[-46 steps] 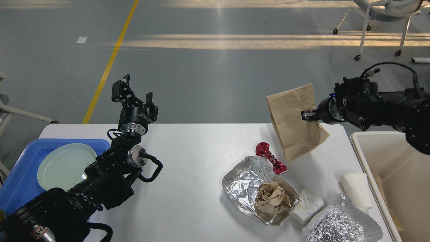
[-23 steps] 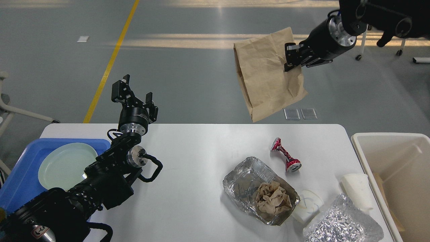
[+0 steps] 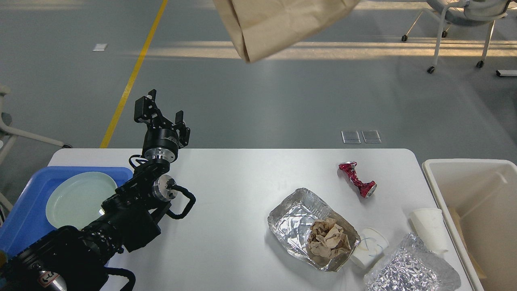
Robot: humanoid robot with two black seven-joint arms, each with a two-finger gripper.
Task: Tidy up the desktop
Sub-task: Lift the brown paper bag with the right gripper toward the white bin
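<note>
the large matte white rectangular table [image 3: 226, 238] with rounded corners fills the lower part of the view, and everything below is placed against the crumpled silver foil tray [image 3: 301, 220] lying on it right of centre. inside that tray, at its near right end, sits a ball of crumpled brown paper [image 3: 328, 239]. touching the tray's near right corner is a squashed white paper cup [image 3: 370, 250] on its side. further right of the tray stands a second white paper cup [image 3: 430, 229], and just in front of that lies a crinkled silver foil bag [image 3: 410, 268] at the table's near right edge. behind and to the right of the tray, apart from it, lies a crushed red metal can [image 3: 357, 184]. beyond the table's right edge is an off-white rectangular plastic bin [image 3: 476, 210]. far left of the tray, a blue plastic tray [image 3: 24, 210] holds a pale green round plate [image 3: 76, 198].

the left arm rises from the lower left, its pincer [image 3: 163, 113] raised over the table's far left edge, fingers spread and holding nothing. the right pincer is out of sight. a brown paper bag [image 3: 278, 22] hangs high above the tray, cut off by the top edge of the view.
</note>
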